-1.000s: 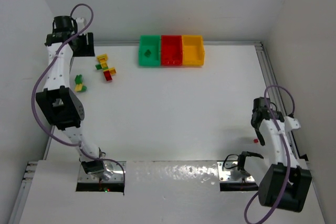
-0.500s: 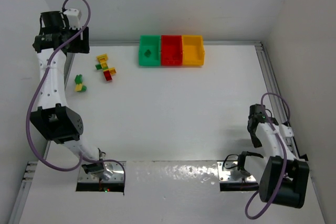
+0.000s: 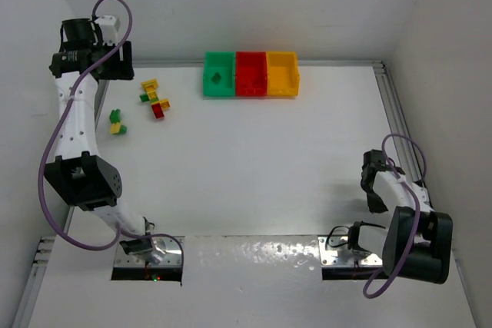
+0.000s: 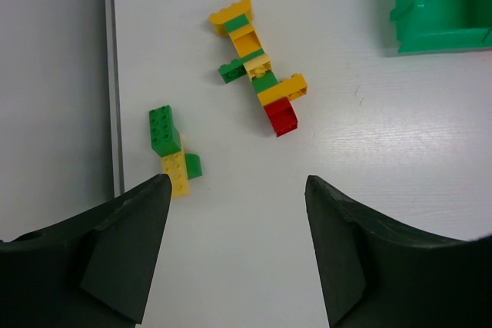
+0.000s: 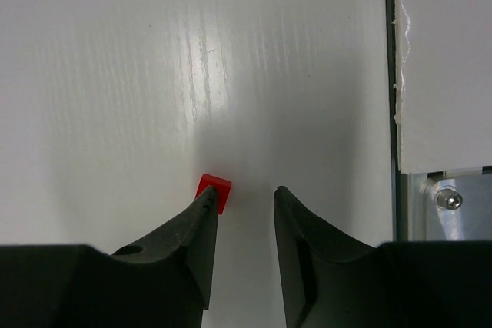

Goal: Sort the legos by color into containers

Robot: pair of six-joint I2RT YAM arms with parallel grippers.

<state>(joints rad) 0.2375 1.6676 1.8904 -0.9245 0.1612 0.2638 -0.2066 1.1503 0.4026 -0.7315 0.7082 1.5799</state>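
White table (image 3: 269, 151) — green container (image 3: 219, 92) holds green lego (image 3: 217, 78); left tool (image 4: 234, 186), right tool (image 5: 244, 193) released.

We see a white table (image 3: 254, 167) bearing a green bin (image 3: 218, 91), red bin (image 3: 250, 91) and yellow bin (image 3: 282, 91) touching in a row, a larger brick clump (image 3: 154, 97) and smaller brick clump (image 3: 116, 121) far left, and a lone red brick (image 5: 214, 190) near the right edge.

The green bin (image 4: 438, 13) is cut off at the left wrist view's top-right corner. Near the worktop's (image 5: 115, 74) right edge, the red brick (image 5: 214, 189) is partly covered by a right jaw; from above it is hidden.
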